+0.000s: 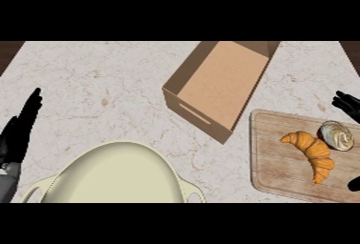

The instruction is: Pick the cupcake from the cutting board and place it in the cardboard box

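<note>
Matt brown cardboard box, pale grained wooden cutting board, veined marble-look counter, glossy cream pot.

Kitchen: marble counter, pot, cutting board.

Counter: pale speckled marble top.
On it: open brown cardboard box, light wooden cutting board, cream round pot.

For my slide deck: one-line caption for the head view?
Right hand nears frosted cupcake beside orange croissant on wooden cutting board; open cardboard box waits.
</note>
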